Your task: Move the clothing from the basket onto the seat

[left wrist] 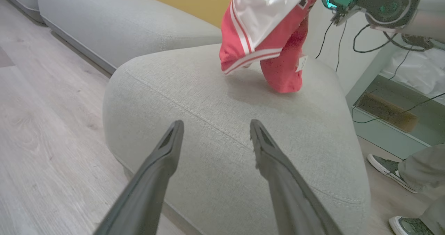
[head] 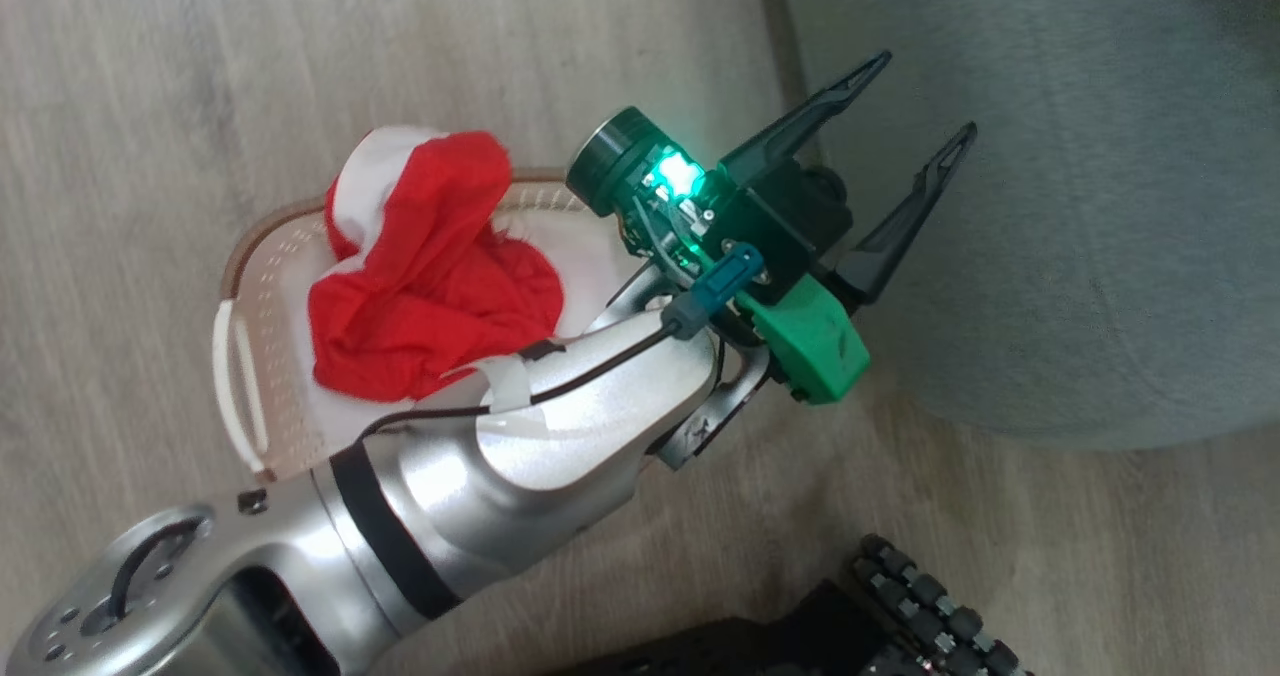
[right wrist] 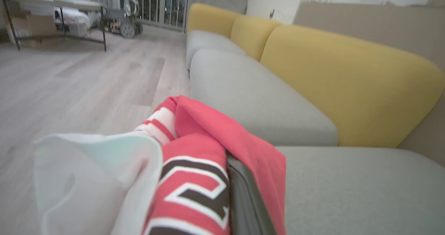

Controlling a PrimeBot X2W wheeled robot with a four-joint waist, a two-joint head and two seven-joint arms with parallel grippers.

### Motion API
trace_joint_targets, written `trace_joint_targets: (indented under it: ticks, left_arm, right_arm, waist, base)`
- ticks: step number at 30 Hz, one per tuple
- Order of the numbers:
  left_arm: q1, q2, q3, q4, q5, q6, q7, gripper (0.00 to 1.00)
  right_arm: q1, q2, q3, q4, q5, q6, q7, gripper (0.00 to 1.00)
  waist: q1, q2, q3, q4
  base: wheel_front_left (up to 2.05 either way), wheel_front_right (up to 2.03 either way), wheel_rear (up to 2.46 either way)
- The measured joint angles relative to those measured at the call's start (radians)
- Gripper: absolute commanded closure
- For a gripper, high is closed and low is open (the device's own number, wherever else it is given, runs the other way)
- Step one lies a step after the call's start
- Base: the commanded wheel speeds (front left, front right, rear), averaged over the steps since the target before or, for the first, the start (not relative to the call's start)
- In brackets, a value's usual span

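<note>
Clothing [left wrist: 278, 54] above seat [left wrist: 215, 99], pale wood floor [left wrist: 41, 106]

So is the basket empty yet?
Not empty: a red-and-white garment lies bunched inside the basket.

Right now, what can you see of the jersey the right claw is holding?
The jersey is thin, shiny red fabric with white stripes along its hem, a white inner side, a small white tag and white-edged black numerals. It hangs bunched from the shut right claw, draped over a dark finger, above the grey-green seat. Its lowest red fold looks to touch the cushion; the rest hangs free.
</note>
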Motion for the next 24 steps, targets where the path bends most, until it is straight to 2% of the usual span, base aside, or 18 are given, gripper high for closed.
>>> trace_joint_targets:
  ticks: [3, 4, 8, 12, 14, 15, 16, 18, 20, 21, 24]
  left_arm:
    - [-0.017, 0.001, -0.018, 0.000, -0.017, 0.018, 0.000, 0.00]
    - [-0.017, 0.001, -0.018, 0.000, -0.017, 0.018, 0.000, 0.00]
    - [-0.038, 0.001, -0.029, 0.000, -0.039, 0.037, -0.002, 0.00]
    - [-0.040, 0.001, -0.028, -0.005, -0.041, 0.055, -0.003, 0.00]
    - [-0.041, 0.000, -0.025, -0.011, -0.041, 0.061, -0.003, 0.00]
    - [-0.041, 0.000, -0.025, -0.011, -0.041, 0.061, -0.003, 0.00]
    - [-0.041, 0.000, -0.024, -0.012, -0.041, 0.061, -0.003, 0.00]
    - [-0.041, 0.001, -0.023, -0.014, -0.041, 0.061, -0.003, 0.00]
    - [-0.040, 0.000, -0.022, -0.015, -0.041, 0.060, -0.003, 0.00]
    - [-0.040, 0.000, -0.021, -0.016, -0.041, 0.060, -0.003, 0.00]
    - [-0.036, 0.000, -0.012, -0.016, -0.041, 0.058, -0.003, 0.00]
  right_arm:
    - [-0.015, -0.024, 0.095, 0.069, 0.025, 0.000, 0.000, 1.00]
    - [-0.015, -0.024, 0.095, 0.069, 0.025, 0.000, 0.000, 1.00]
    - [-0.075, -0.062, 0.255, 0.166, 0.043, 0.000, 0.000, 1.00]
    - [-0.108, -0.082, 0.387, 0.246, 0.119, 0.000, 0.003, 1.00]
    - [-0.126, -0.095, 0.514, 0.268, 0.209, 0.000, 0.050, 1.00]
    - [-0.126, -0.095, 0.514, 0.268, 0.209, 0.000, 0.050, 1.00]
    - [-0.135, -0.100, 0.556, 0.268, 0.241, 0.000, 0.077, 1.00]
    - [-0.153, -0.111, 0.624, 0.267, 0.309, 0.000, 0.129, 0.89]
    - [-0.168, -0.126, 0.675, 0.268, 0.365, 0.000, 0.160, 0.54]
    - [-0.175, -0.134, 0.700, 0.268, 0.386, 0.000, 0.167, 0.00]
    - [-0.191, -0.147, 0.763, 0.276, 0.429, 0.000, 0.167, 0.00]
  waist:
    - [-0.0001, 0.0000, 0.024, 0.024]
    - [-0.0001, 0.0000, 0.024, 0.024]
    - [-0.0001, 0.0000, 0.042, 0.048]
    - [-0.0001, 0.0000, 0.036, 0.054]
    - [-0.0002, 0.0000, 0.027, 0.056]
    - [-0.0002, 0.0000, 0.027, 0.056]
    - [-0.0002, 0.0000, 0.023, 0.056]
    - [-0.0002, 0.0000, 0.016, 0.056]
    - [-0.0002, 0.0000, 0.008, 0.056]
    - [-0.0002, 0.0000, 0.003, 0.056]
    - [-0.0002, 0.0000, -0.014, 0.055]
  base:
    - [0.00, 0.00, 0.00]
    - [0.00, 0.00, 0.00]
    - [0.00, 0.00, 0.00]
    - [0.00, 0.00, 0.00]
    - [0.00, 0.00, 0.00]
    - [0.00, 0.00, 0.00]
    - [0.00, 0.00, 0.00]
    - [0.00, 0.00, 0.00]
    - [0.00, 0.00, 0.00]
    - [0.00, 0.00, 0.00]
    - [0.00, 0.00, 0.00]
